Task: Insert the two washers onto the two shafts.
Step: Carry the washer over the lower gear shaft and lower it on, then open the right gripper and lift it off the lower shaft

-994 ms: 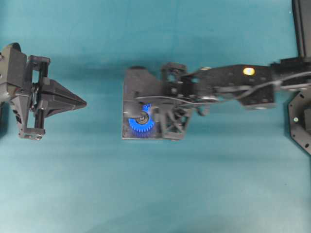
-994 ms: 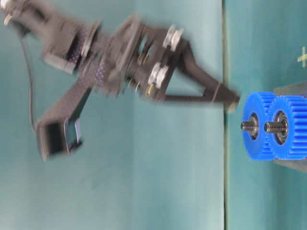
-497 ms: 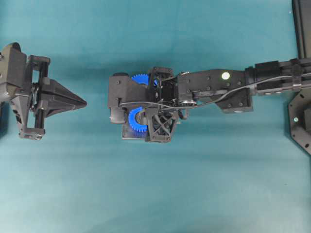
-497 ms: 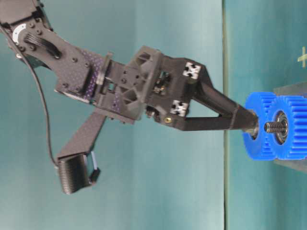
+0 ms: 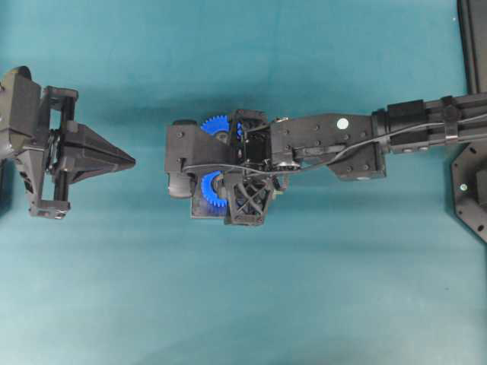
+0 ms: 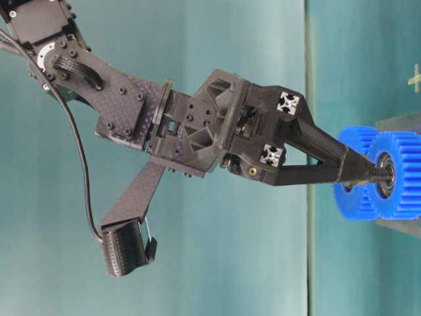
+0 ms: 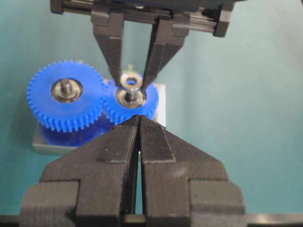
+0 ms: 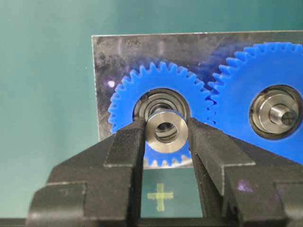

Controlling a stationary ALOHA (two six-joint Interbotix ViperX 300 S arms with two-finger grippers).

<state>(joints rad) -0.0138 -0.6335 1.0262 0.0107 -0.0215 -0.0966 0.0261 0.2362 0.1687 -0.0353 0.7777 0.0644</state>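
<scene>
Steel washer (image 8: 165,131) pinched in right jaws just above blue gear (image 8: 158,113) hub; left jaws pressed together, well apart

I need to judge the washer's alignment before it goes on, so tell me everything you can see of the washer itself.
The washer is a small, thick ring of shiny silver metal with a round central hole. The right gripper pinches it by its outer edge, one finger on each side. It hangs right over the hub of the smaller blue gear, its hole facing the shaft there. In the left wrist view it sits just above that gear's bearing. Whether the shaft has entered the hole cannot be told.
</scene>
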